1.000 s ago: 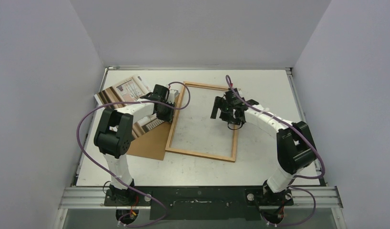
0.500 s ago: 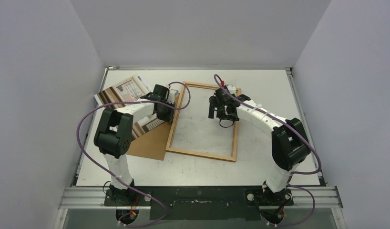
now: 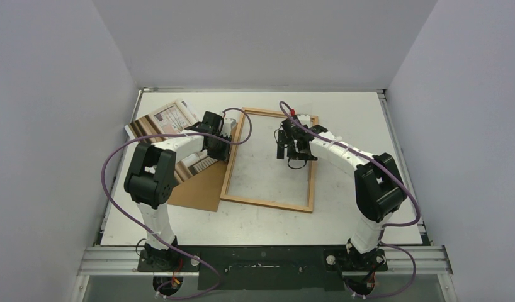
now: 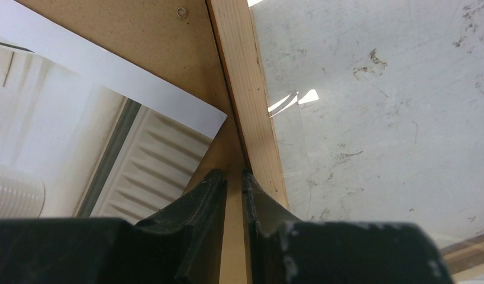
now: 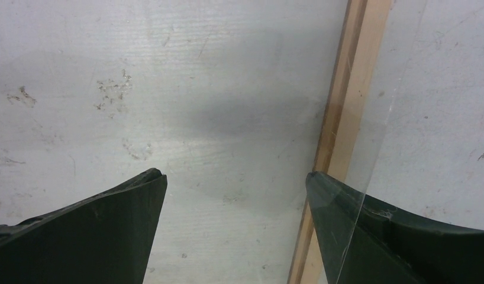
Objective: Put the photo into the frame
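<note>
Looking from the top, we see the frame [image 3: 267,204] flat in the middle of the table [image 3: 368,113], with the photo [image 3: 164,119] near the left edge. In the left wrist view, the left gripper [image 4: 234,183] is just beside the frame's left side. In the right wrist view, the right gripper [image 5: 234,177] hangs wide open over the frame.

Photo [image 3: 162,119]: the left arm [image 3: 179,143] is covering its middle from overhead (plant motif too small to read), and the left wrist view is cropping it at the left edge.
Frame [image 5: 345,100]: only one rail is showing at the right wrist, running off top and bottom.
Left gripper [image 4: 234,180]: the fingers are sitting at the frame's rail, contact unreadable.
</note>
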You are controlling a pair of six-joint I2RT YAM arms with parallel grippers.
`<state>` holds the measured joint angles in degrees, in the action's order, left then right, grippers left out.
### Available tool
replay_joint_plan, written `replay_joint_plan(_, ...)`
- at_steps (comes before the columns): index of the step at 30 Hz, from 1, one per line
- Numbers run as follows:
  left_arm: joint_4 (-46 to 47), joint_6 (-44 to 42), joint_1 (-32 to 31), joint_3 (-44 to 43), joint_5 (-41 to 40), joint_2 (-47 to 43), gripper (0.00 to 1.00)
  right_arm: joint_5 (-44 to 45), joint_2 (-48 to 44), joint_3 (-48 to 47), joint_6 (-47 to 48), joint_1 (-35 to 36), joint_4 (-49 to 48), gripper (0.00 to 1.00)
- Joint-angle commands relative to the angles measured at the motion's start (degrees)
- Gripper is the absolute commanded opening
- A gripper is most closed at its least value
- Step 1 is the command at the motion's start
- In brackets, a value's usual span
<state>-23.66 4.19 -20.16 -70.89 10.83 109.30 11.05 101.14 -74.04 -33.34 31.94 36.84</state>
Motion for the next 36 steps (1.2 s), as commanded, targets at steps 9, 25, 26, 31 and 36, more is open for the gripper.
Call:
replay_joint_plan(9, -0.84, 0.65, -0.84, 0.55, 2.42, 1.69, 0.15, 4.23, -0.81, -1.55, 3.19, 0.08, 0.07, 0.9)
replay_joint_plan(25, -1.22, 0.73, -0.67, 0.6, 2.59, 1.5, 0.14, -6.12, -4.14, 5.38, 3.22, -2.89, -8.11, 0.9)
replay_joint_plan(26, -1.21, 0.74, -0.67, 0.56, 2.61, 1.6, 0.14, -9.01, -4.38, 6.11, 2.6, -3.23, -9.34, 0.9)
replay_joint_plan(31, -1.14, 0.76, -0.67, 0.59, 2.6, 1.65, 0.13, -17.32, -8.5, 9.82, -0.88, -4.98, -15.31, 0.95)
replay_joint_plan(36, -0.79, 0.81, -0.67, 0.74, 2.62, 2.18, 0.13, -24.16, -14.56, 11.24, -2.95, -7.07, -19.94, 0.97)
